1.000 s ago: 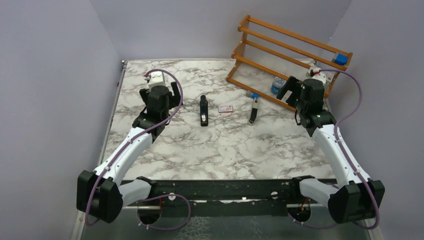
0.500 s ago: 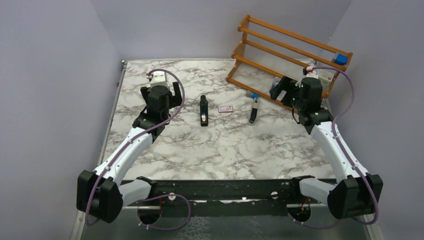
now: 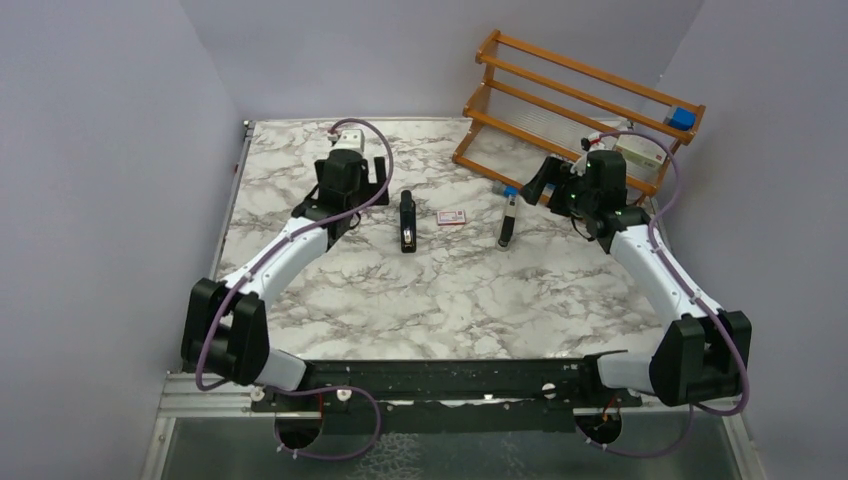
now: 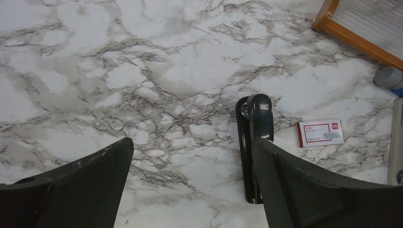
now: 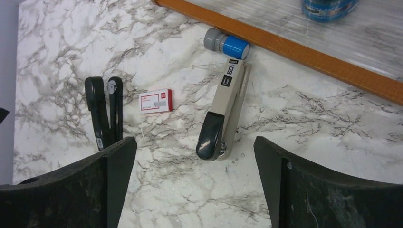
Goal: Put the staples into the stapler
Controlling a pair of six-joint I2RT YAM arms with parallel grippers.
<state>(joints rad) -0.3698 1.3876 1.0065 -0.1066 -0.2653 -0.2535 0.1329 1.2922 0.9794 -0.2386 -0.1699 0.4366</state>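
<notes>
The slim black stapler (image 3: 407, 222) lies on the marble table (image 3: 450, 300), slightly sprung open at one end in the right wrist view (image 5: 104, 111). The staples, a small pink-red box with a white label (image 3: 452, 217), lie just right of it (image 5: 155, 101) (image 4: 321, 132). My left gripper (image 3: 352, 185) hovers open to the left of the stapler; its right finger overlaps the stapler's (image 4: 259, 114) near end in the left wrist view, and nothing sits between the jaws (image 4: 191, 142). At the right, my other gripper (image 3: 545, 185) is open and empty (image 5: 195, 142).
A grey stapler with a black handle (image 3: 508, 220) (image 5: 225, 114) lies right of the box. A grey-and-blue capped cylinder (image 5: 227, 45) rests against the orange wooden rack (image 3: 580, 100) at the back right, which holds a bottle (image 5: 328, 7). Walls enclose the table.
The left gripper has swung right and farther back, toward the black stapler. The right gripper has moved left, off the rack and toward the grey stapler. Both stayed open.
</notes>
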